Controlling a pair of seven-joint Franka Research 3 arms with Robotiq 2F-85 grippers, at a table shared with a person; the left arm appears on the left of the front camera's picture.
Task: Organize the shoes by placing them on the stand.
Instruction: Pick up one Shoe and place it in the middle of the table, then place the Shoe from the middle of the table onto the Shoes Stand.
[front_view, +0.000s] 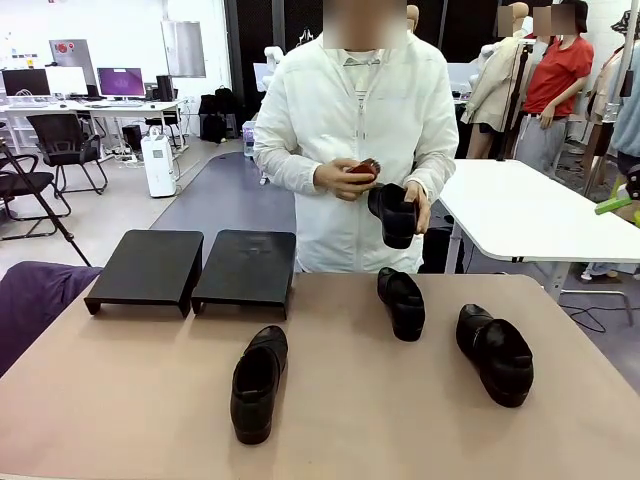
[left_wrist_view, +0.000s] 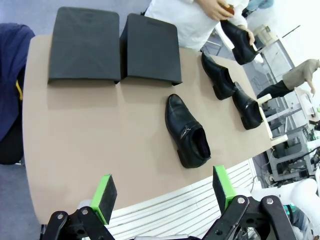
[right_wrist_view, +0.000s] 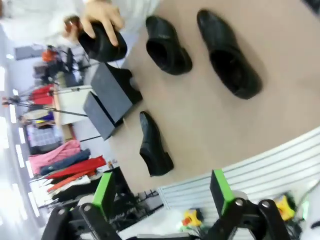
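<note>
Three shoes (front_view: 258, 385) lie on the bench (front_view: 130, 400), a fourth shoe (front_view: 397, 215) in the person's hands (front_view: 338, 178); stand (front_view: 245, 265) at far left. Glossy leather — probably light, slick, stiff at heel; grip across the heel collar. Wide open and empty — left jaws, right jaws.

Bright even light; right wrist view blurred.

glossy leather shoes (front_view: 259, 383), matt stand (front_view: 190, 267)
</note>
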